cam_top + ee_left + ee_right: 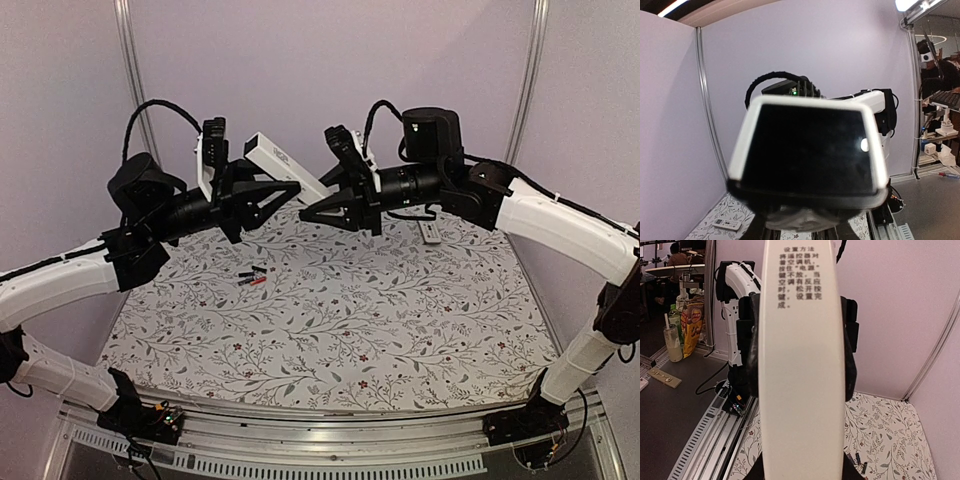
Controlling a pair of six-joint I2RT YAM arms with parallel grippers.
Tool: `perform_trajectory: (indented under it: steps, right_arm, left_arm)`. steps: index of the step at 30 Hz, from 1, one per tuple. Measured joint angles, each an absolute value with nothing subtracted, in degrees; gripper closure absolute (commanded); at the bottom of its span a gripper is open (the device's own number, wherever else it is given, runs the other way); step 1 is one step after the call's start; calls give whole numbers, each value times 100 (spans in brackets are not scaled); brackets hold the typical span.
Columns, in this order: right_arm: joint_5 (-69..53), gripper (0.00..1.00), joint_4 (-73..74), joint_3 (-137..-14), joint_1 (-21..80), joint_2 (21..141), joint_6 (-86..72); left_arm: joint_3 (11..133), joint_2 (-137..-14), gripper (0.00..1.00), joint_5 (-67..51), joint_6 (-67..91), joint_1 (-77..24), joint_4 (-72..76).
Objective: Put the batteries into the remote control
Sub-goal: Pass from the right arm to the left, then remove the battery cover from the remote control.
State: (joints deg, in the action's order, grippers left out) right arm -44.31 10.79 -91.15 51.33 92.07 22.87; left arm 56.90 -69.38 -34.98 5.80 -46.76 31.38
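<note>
Pinching white remote point(283, 162) at one end with right gripper point(315, 200), high above table point(400, 320). Flanking other end with left gripper point(283, 193); cannot tell whether jaws press or stand off. Leaving batteries point(252, 277) loose on table, well apart from remote.

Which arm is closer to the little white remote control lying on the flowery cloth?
Right. The right arm is high up but on the same side as that small white remote; the left arm is far off on the opposite side.
</note>
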Motion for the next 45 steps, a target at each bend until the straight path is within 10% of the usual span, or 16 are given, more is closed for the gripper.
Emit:
perform_trajectory:
  steps: [5, 12, 29, 45]
  right_arm:
    - [-4346, 17, 1072, -9135, 5133, 9207, 2252]
    - [-3494, 3, 589, -8473, 5135, 8759, 2832]
    - [-3177, 25, -720, -8237, 5137, 8374, 5688]
    - [-3485, 69, -851, -8383, 5164, 8615, 6045]
  left_arm:
    - [5686, -6949, 100, -3380, 873, -4683, 3251]
    - [5605, -6899, 100, -2812, 2139, -4580, 3529]
    - [5666, -6914, 100, -2803, 3938, -4265, 4101]
    - [5695, -7148, 100, -2923, 4449, -4222, 4619]
